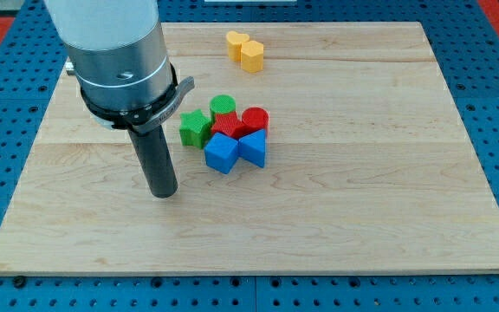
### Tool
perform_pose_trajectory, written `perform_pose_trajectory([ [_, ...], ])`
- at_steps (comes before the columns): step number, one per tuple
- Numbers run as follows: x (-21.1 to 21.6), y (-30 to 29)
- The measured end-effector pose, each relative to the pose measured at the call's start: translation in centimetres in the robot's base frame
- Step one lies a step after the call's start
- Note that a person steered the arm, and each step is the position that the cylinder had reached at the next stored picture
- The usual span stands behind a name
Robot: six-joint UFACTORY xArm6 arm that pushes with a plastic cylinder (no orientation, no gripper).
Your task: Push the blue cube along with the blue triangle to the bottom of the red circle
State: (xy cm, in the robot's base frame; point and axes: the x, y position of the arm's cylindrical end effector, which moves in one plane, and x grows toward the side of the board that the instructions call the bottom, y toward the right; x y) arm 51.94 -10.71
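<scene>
The blue cube point(221, 153) and the blue triangle point(254, 148) sit side by side near the board's middle. The red circle point(255, 120) stands just above the blue triangle, touching it. A red star-like block point(227, 125) sits above the blue cube, left of the red circle. My tip point(163, 194) rests on the board to the left of and slightly below the blue cube, apart from it by a small gap.
A green star point(195, 128) and a green cylinder point(223, 106) crowd the cluster's left and top. Two yellow blocks point(245, 49) sit near the board's top edge. The wooden board point(388, 199) lies on a blue perforated table.
</scene>
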Motion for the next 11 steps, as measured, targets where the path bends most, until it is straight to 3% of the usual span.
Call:
perform_pose_trajectory([
  [6, -0.3, 3.5],
  [8, -3.8, 3.6],
  [10, -6.9, 8.4],
  [11, -6.7, 5.4],
])
